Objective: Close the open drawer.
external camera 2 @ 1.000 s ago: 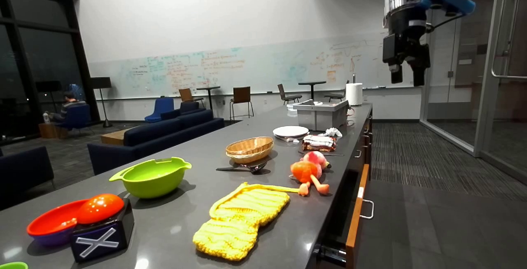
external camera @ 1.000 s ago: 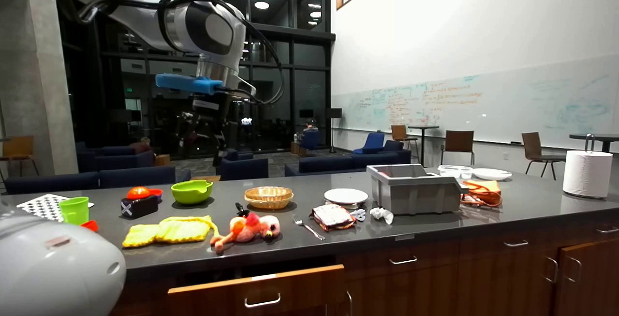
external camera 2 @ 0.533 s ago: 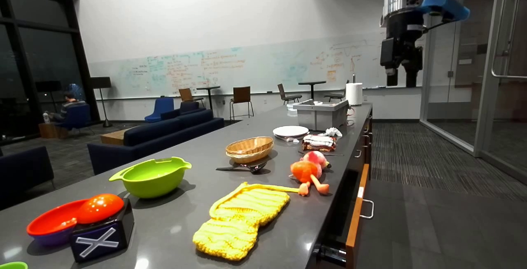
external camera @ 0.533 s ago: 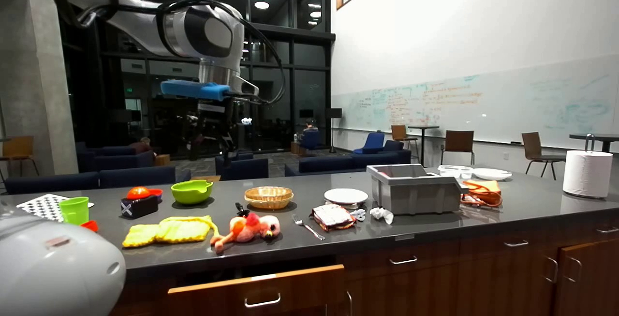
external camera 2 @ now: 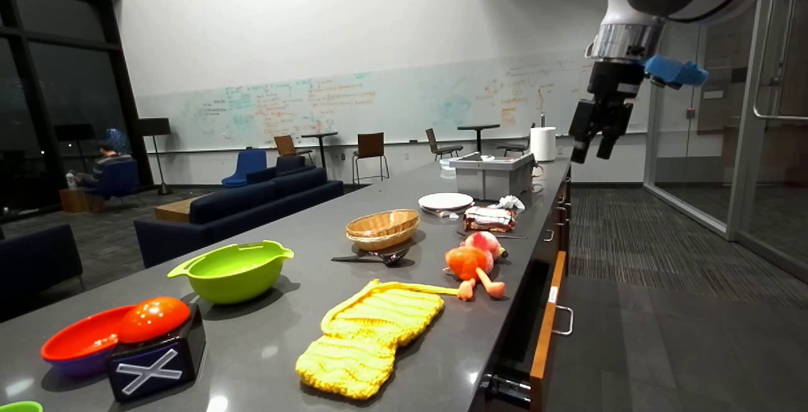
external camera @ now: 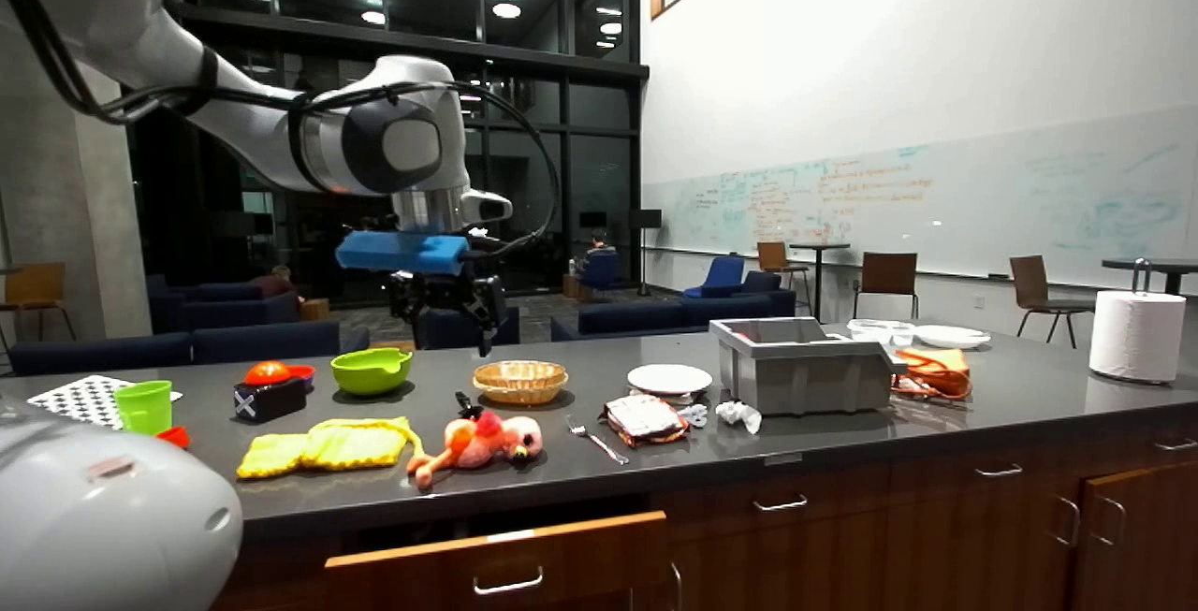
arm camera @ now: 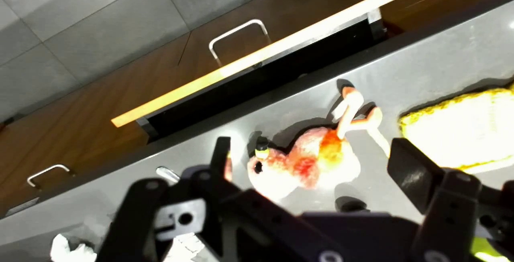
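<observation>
Drawer (external camera: 496, 560) is jutting out below the front edge of the counter (external camera: 435, 405), standing open; nothing looking done yet. Gripper (arm camera: 312, 159) is hovering above counter height, spread, gripping nothing, well apart from the drawer. Contact and the whole push seemingly remaining.

Toy (external camera: 487, 443) on countertop (external camera: 1020, 396) between cloth (external camera: 337, 447) and fork (external camera: 595, 441), drawer (external camera: 590, 550) below

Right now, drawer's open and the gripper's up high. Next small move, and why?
Probably lower the gripper toward the outer face of the drawer. In both exterior views it hangs higher than the drawer and apart from it; the drawer's front juts past the edge of the countertop, so an inward push should close it.
</observation>
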